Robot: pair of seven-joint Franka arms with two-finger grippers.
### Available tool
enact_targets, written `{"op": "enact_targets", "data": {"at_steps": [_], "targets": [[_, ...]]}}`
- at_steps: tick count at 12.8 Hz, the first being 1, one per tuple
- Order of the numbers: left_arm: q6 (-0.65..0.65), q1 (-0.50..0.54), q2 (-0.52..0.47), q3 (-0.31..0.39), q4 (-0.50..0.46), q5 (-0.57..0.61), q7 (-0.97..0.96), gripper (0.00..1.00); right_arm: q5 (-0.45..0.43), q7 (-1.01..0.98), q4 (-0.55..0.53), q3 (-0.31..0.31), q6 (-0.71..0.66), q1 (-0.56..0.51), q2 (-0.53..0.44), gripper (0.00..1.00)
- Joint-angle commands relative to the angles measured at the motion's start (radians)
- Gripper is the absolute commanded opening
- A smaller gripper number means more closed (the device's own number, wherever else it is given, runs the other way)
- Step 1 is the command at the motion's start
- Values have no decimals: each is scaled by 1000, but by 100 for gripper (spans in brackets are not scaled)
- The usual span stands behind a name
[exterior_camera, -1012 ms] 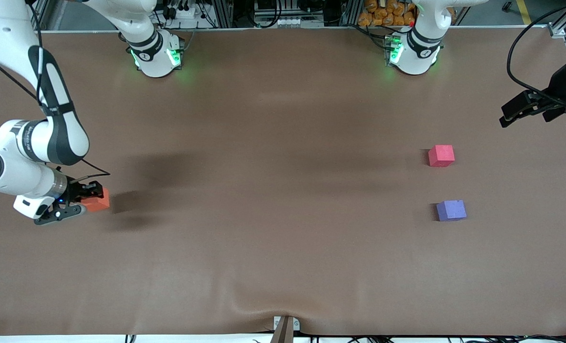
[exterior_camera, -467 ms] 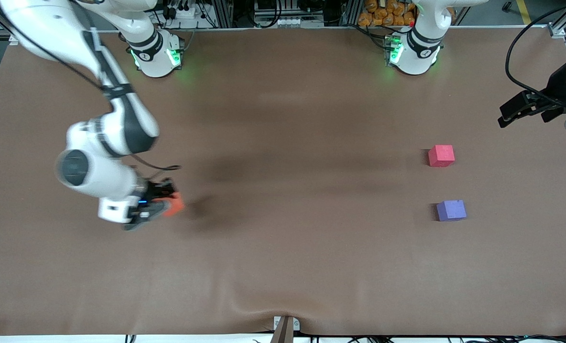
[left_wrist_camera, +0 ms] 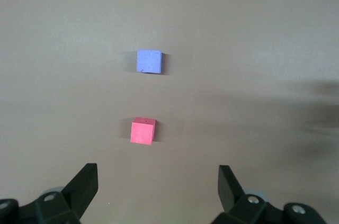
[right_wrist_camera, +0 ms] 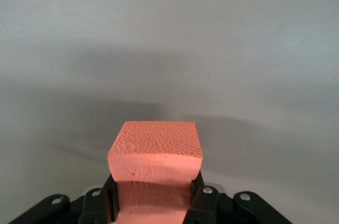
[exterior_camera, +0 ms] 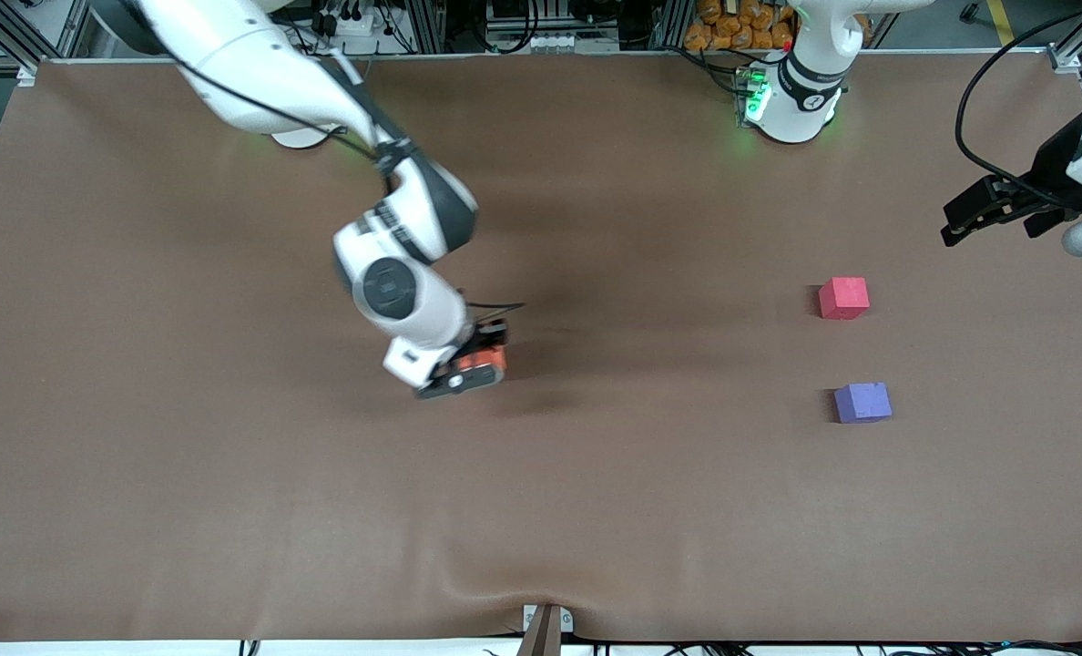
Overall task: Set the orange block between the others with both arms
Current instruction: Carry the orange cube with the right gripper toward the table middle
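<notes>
My right gripper (exterior_camera: pixel 482 360) is shut on the orange block (exterior_camera: pixel 484 357), holding it above the middle of the table. In the right wrist view the orange block (right_wrist_camera: pixel 155 152) sticks out between the two dark fingers (right_wrist_camera: pixel 204 203). The pinkish-red cube (exterior_camera: pixel 843 298) and the purple-blue cube (exterior_camera: pixel 862 402) rest on the table toward the left arm's end, the purple-blue one nearer the front camera. My left gripper (exterior_camera: pixel 978 214) hangs open near that end's table edge. The left wrist view shows the pinkish-red cube (left_wrist_camera: pixel 143 130) and the purple-blue cube (left_wrist_camera: pixel 149 62) ahead of its wide-apart fingers (left_wrist_camera: pixel 85 184).
The brown table cover (exterior_camera: pixel 596 510) is wrinkled near its front edge, where a small bracket (exterior_camera: pixel 546 624) pokes up. The left arm's base (exterior_camera: pixel 791 100) stands at the table's back edge, with cables and equipment along it.
My right arm has swung from its own end of the table toward the middle, carrying the orange block with it. The left gripper has shifted only slightly. Both cubes lie unmoved.
</notes>
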Motion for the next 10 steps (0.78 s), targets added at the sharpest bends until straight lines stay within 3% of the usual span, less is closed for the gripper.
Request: {"op": "enact_targets", "data": {"at_steps": [1, 4, 10], "targets": [[11, 2, 0, -1, -1, -7, 20, 100, -1, 101, 71, -11, 13, 55, 60, 0], [12, 2, 0, -2, -1, -7, 18, 100, -5, 167, 125, -25, 16, 108, 112, 0], [11, -7, 23, -7, 7, -9, 9, 100, -15, 311, 163, -166, 22, 273, 183, 0]]}}
